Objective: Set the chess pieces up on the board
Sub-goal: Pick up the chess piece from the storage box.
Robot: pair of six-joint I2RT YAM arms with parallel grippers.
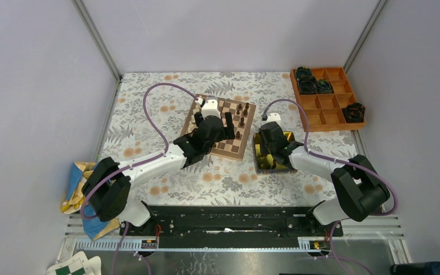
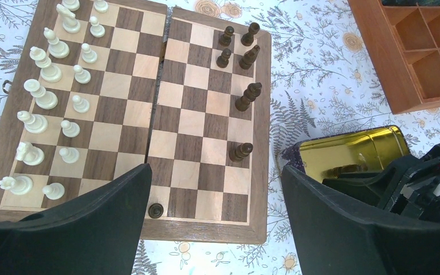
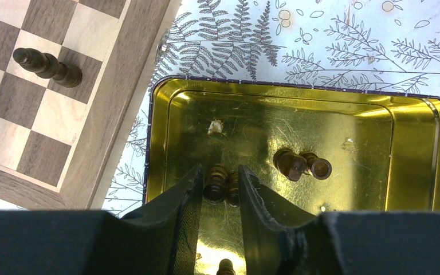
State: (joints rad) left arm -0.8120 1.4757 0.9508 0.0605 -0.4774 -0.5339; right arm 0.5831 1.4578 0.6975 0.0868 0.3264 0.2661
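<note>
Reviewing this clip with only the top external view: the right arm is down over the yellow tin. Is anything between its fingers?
Observer: Yes. The right wrist view shows the right gripper straddling a dark piece lying in the tin. I cannot tell whether it is pinched.
Operator: Any more pieces in there?
Observer: Beside it, at least two more dark pieces lie side by side on the tin's floor.
Operator: Is the cream side set up? The left arm blocks my view.
Observer: The left wrist view shows the cream pieces standing in two full rows along one edge of the board.
</note>
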